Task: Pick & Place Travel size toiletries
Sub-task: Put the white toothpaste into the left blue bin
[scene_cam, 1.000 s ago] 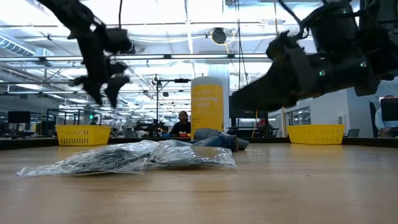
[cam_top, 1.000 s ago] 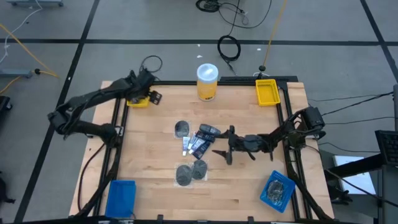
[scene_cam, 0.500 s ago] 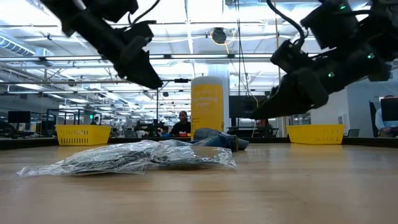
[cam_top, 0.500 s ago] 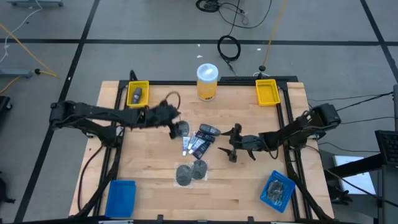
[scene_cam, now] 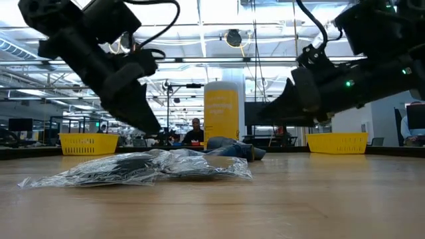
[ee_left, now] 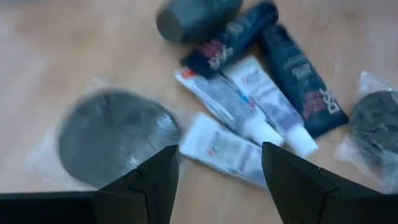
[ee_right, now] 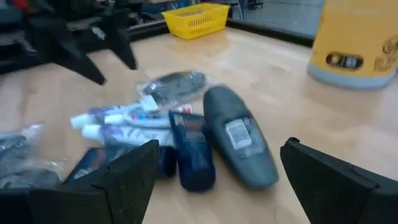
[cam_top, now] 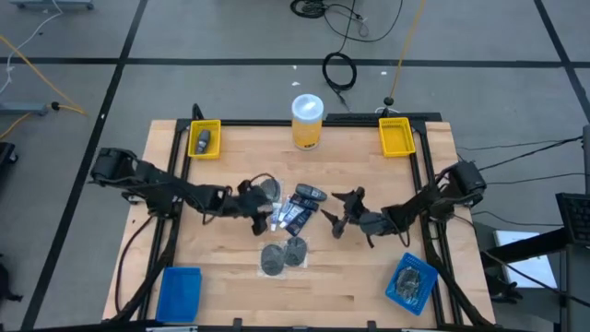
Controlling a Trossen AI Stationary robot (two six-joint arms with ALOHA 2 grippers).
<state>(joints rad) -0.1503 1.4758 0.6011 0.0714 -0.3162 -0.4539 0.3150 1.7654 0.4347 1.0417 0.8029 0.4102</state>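
Observation:
The toiletries lie in a pile in the table's middle (cam_top: 297, 207): white tubes (ee_left: 231, 106), dark blue tubes (ee_left: 298, 74) and a stubby grey container (ee_right: 239, 146). One bagged grey mesh disc (ee_left: 112, 137) lies at the pile's left side. Two more discs (cam_top: 281, 255) lie nearer the near edge. My left gripper (cam_top: 260, 212) is open, low over the pile's left side, above a white tube (ee_left: 221, 148). My right gripper (cam_top: 336, 216) is open at the pile's right side, pointing at it (ee_right: 224, 186). Neither touches anything.
A big yellow jar with a white lid (cam_top: 307, 120) stands at the far edge. Yellow bins sit at the far left (cam_top: 204, 140), holding a dark item, and far right (cam_top: 395, 136). Blue bins sit at the near left (cam_top: 180, 290) and near right (cam_top: 410, 281).
My left gripper has swung from over the far-left yellow bin toward the table's middle and come down to the pile's left side. My right gripper has stayed by the pile's right side. The toiletries have not moved.

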